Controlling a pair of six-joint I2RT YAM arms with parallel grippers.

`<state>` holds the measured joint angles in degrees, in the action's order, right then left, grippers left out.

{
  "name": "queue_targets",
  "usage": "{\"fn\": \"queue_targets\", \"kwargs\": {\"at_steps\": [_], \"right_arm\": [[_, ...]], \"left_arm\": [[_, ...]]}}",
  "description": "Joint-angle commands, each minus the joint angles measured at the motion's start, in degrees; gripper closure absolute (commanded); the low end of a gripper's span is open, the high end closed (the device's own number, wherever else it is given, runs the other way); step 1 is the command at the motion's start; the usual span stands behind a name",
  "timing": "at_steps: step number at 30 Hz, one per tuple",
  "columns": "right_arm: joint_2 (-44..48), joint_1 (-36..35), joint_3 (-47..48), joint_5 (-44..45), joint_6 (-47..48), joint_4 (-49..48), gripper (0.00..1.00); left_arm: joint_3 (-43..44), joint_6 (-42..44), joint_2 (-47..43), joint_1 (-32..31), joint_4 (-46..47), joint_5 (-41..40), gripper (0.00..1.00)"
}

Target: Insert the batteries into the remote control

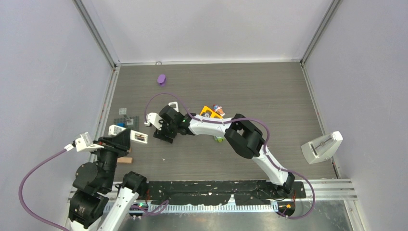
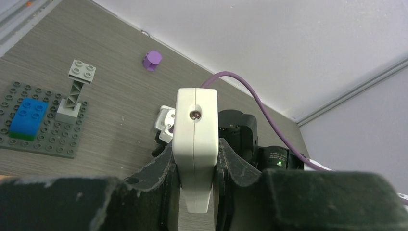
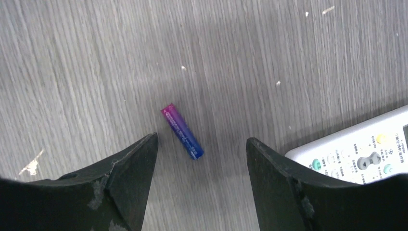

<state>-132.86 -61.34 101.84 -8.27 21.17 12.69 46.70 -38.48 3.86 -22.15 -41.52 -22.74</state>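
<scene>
Top: left gripper [image 1: 126,136] noted low-left by wall rail; right gripper [image 1: 162,134] reached to mid-table, a remote close by. L wrist: remote [image 2: 195,115] clamped end-on btwn fingers, brick plate [image 2: 43,142] well apart. R wrist: purple battery [image 3: 182,132] lying flat on table btwn spread fingers, untouched; remote's button face at rt edge. One cell judged loaded; pick + insertion left.

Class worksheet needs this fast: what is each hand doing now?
Left hand: closed on the white remote.
Right hand: open over the purple battery, holding nothing.
</scene>
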Motion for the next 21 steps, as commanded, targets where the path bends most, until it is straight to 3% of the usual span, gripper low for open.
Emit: {"fn": "queue_targets", "kwargs": {"at_steps": [1, 7, 13, 21], "right_arm": [[-2.74, 0.07, 5.08, -1.89, 1.98, 7.31, 0.35], [-5.94, -0.04, 9.04, -3.46, 0.98, 12.52, 0.55], [-4.94, -0.22, 8.10, -0.95, -0.41, 13.59, 0.81], [2.96, 2.14, 3.15, 1.33, -9.53, 10.42, 0.92]], "left_arm": [[0.25, 0.64, 1.09, -0.04, 1.52, -0.33, 1.00], [0.56, 0.60, 1.76, -0.09, 2.17, 0.24, 1.00], [0.16, -0.12, 1.42, -0.10, 2.13, 0.45, 1.00], [-0.62, -0.60, 1.30, -0.08, 2.82, 3.00, 1.00]]}}
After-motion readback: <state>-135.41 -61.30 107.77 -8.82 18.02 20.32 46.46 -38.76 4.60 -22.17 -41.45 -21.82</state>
